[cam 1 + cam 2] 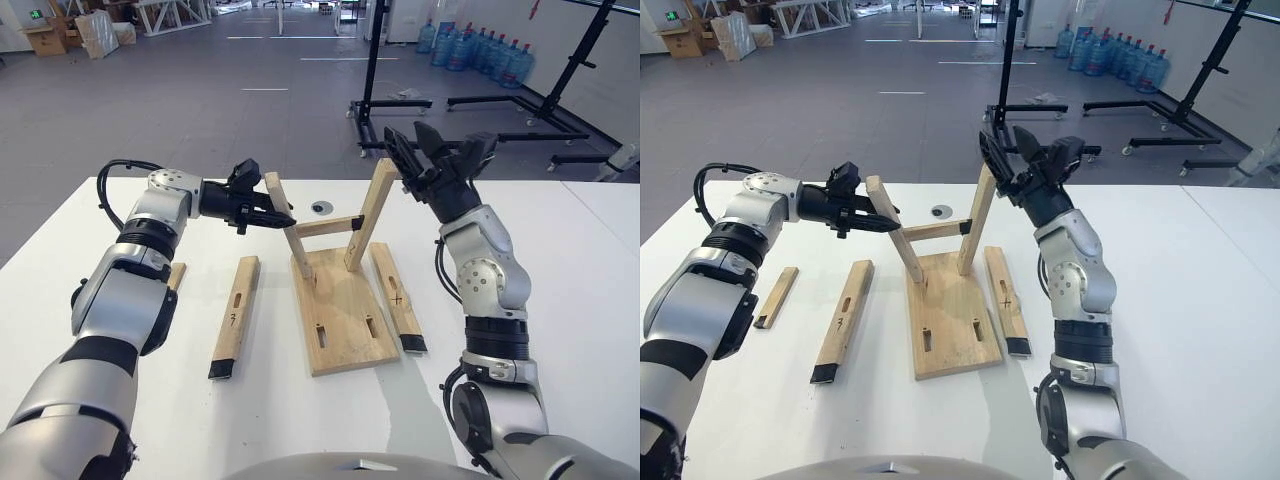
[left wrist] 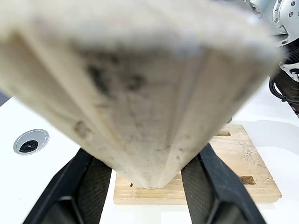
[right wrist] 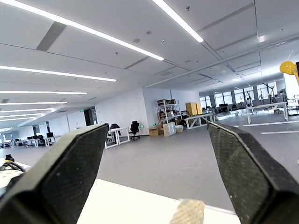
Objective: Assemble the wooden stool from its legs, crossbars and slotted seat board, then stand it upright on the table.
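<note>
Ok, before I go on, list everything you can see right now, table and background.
seat board: one, light wood, flat on the white table
left upright leg, right upright leg: two, light wood, standing on the board's far end
fitted crossbar: one, light wood, joining the upright legs
left loose leg, right loose leg: two, light wood with black tips, flat on either side of the board
loose crossbar: one, light wood, flat at the table's far left
grommet: one, grey, in the tabletop behind the stool
water bottles: several, blue, on the floor behind
left gripper: black, shut on the left upright leg
right gripper: black, open beside the right upright leg's top
</note>
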`<state>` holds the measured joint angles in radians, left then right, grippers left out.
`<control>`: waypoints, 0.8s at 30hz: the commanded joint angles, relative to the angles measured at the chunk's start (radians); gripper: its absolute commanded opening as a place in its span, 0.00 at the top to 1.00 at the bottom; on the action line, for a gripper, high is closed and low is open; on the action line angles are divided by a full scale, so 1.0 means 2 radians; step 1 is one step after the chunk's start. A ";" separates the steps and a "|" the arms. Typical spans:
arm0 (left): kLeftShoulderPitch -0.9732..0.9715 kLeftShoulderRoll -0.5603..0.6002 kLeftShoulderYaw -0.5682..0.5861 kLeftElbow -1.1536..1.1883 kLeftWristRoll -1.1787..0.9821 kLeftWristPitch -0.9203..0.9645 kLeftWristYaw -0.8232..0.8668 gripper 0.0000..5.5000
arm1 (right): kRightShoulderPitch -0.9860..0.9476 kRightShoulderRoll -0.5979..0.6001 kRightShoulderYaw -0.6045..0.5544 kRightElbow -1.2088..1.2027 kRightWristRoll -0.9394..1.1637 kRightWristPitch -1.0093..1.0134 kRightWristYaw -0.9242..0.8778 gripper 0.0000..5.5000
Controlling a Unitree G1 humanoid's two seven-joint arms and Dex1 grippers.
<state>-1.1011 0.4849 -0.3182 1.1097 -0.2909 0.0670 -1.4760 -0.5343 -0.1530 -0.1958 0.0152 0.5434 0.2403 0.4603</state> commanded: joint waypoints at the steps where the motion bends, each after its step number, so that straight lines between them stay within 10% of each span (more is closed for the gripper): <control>1: 0.048 -0.010 -0.042 0.030 0.094 0.002 0.033 0.63 | -0.019 0.023 0.005 0.044 -0.011 0.020 -0.044 0.29; 18: 0.034 -0.020 -0.049 0.034 0.109 -0.002 0.024 0.63 | 0.034 0.060 0.106 -0.036 0.001 0.064 -0.004 0.29; 24: 0.018 -0.013 -0.037 0.040 0.108 -0.009 0.039 0.63 | 0.019 0.043 0.058 -0.014 0.011 0.052 -0.022 0.29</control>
<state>-1.1284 0.4987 -0.3184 1.1456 -0.2470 0.0632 -1.5062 -0.4843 -0.0750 -0.0982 -0.0283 0.5486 0.3054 0.3938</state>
